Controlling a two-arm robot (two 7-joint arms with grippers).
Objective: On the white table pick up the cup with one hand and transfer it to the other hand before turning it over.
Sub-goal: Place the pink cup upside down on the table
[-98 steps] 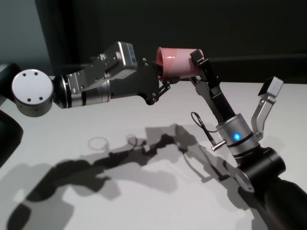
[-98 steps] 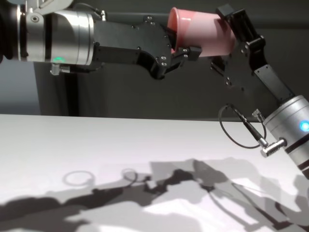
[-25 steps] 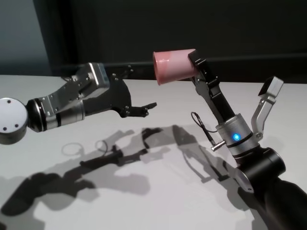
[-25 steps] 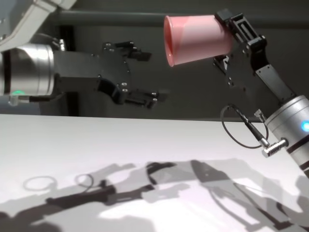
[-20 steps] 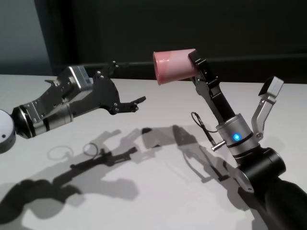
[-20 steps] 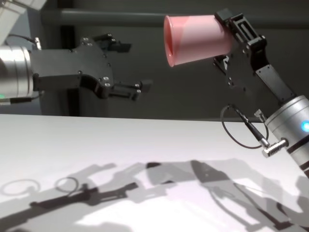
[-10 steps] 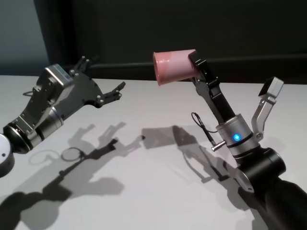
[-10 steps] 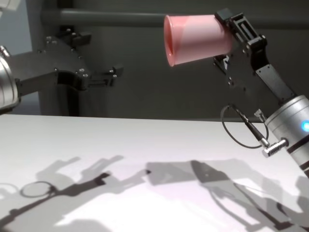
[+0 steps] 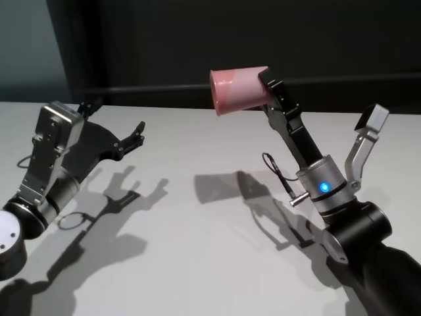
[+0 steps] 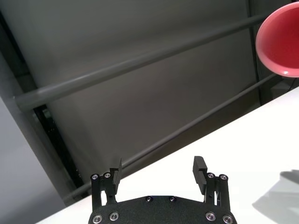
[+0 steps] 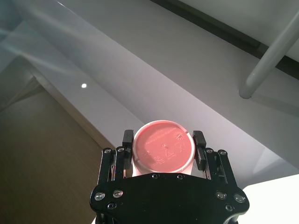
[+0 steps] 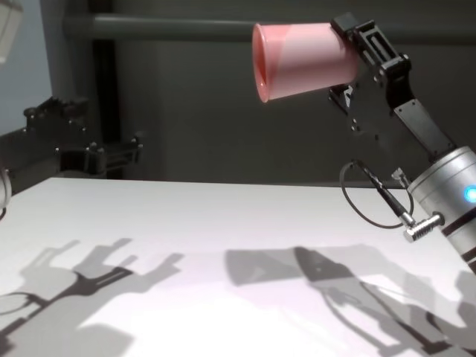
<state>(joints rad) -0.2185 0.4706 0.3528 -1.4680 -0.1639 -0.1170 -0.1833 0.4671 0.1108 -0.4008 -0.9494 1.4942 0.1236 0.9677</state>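
Both arms raised: right gripper (image 9: 263, 89) clamps cup (image 9: 235, 89) (sideways); left gripper (image 9: 113, 126) spread.

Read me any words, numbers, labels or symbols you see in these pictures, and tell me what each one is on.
No words or numbers can be read.
Base of the cup, held in the right end effector: faint moulded marks, one perhaps a triangle, too small to read.
Right arm: a lit blue dot, no text.
Left end effector, open and empty: no markings.
White table: no markings.
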